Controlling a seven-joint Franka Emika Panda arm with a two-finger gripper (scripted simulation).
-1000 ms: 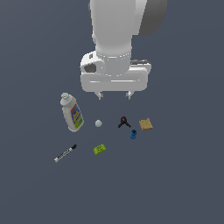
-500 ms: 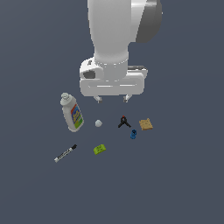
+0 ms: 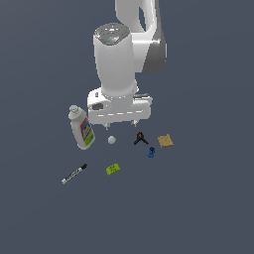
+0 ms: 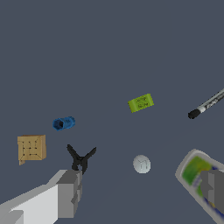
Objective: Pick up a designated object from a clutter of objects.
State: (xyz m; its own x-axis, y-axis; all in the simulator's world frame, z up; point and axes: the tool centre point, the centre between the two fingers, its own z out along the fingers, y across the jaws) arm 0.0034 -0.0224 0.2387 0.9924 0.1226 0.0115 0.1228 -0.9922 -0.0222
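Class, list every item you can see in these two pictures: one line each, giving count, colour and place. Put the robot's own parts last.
ball: one, pale white-grey, between the bottle and the clamp.
bottle: one, white with a colourful label, lying at the exterior view's left of the ball.
clamp: one, black, at the exterior view's right of the ball.
blue piece: one, blue, just below the clamp in the exterior view.
tan square: one, tan, farthest to the exterior view's right.
green block: one, lime-green, below the ball in the exterior view.
marker: one, black and white, lower left in the exterior view.
hand: one, white-grey, open above the ball, holding nothing.
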